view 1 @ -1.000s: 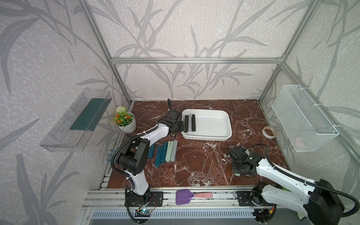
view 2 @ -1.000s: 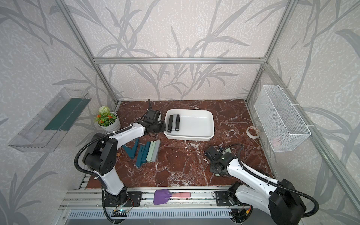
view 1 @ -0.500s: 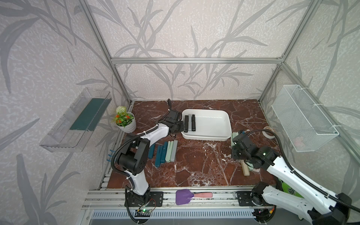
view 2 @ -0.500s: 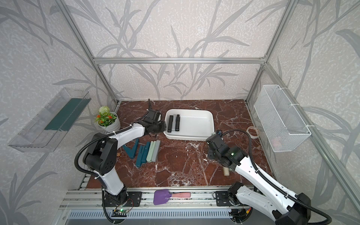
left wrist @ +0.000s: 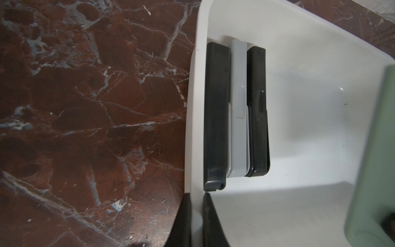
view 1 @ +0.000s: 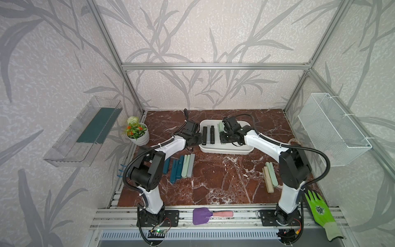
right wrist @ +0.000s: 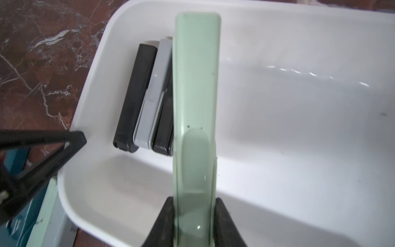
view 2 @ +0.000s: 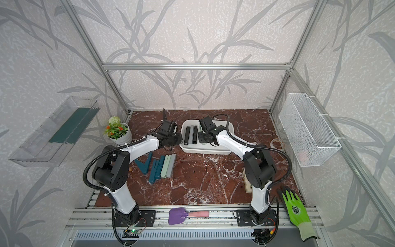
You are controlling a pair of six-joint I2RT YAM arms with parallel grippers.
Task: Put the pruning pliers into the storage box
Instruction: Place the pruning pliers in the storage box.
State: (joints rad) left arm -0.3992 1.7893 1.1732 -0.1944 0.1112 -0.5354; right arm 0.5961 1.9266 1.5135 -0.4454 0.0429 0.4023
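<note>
Right gripper (right wrist: 193,201) is clamped on a pale green pliers (right wrist: 196,81). It grips one end, a finger (right wrist: 164,222) on each long side. The bar runs straight out from the jaws over the inside of the storage box (right wrist: 299,27). I cannot tell whether it touches the box floor.

Already in the box is a row of three pliers (left wrist: 237,111): black, grey, black, flush side by side against the end wall nearest the left arm. The held green one lies roughly parallel to them, just beside the inner black one, on the side away from that wall.

Left gripper (left wrist: 197,195) is closed on the box's rim at that same end wall, one finger outside and one inside. Its tips sit just short of the outer black one's end.

On the marble table (view 1: 213,177), a cluster of teal, green and grey pliers (view 1: 183,165) lies in front of the box on the left arm's side. A beige and green group (view 1: 270,176) lies near the right arm.
</note>
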